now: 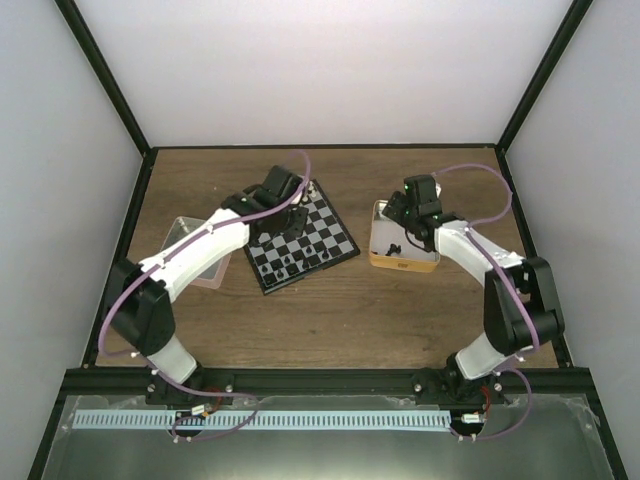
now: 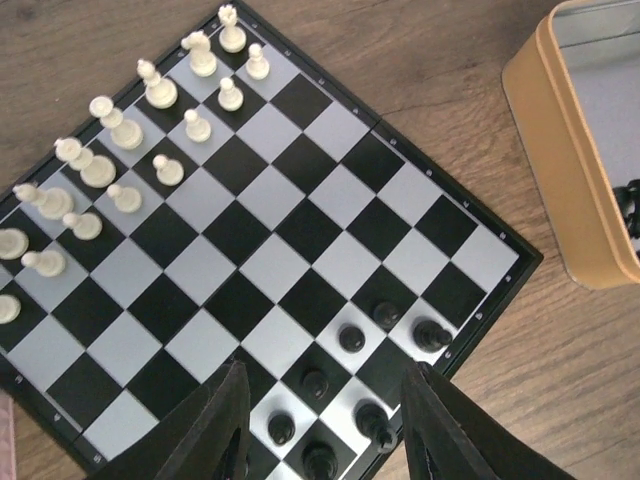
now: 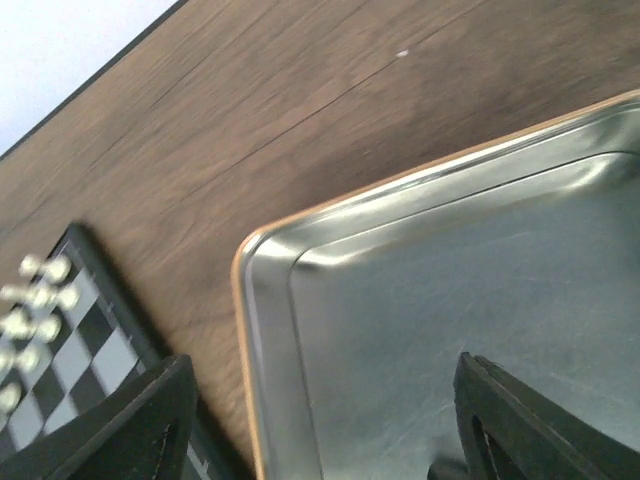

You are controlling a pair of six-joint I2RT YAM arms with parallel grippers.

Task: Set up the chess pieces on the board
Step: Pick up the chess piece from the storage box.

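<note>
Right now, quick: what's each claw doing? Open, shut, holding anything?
Left gripper: open, holding nothing, above the board.
Right gripper: open, holding nothing, above the tin.

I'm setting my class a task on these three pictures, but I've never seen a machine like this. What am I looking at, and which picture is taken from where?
A left arm and a right arm, both robotic, are bolted at the near edge of a wooden table. One picture looks down from above. The other two come from a camera on each wrist, so the dark prongs at the bottom are that arm's own fingers. The left gripper hangs open over the chessboard, holding nothing. White pieces stand in two rows along one edge, and a few black pieces stand near the opposite edge. The right gripper is open above an orange metal tin, also holding nothing.
</note>
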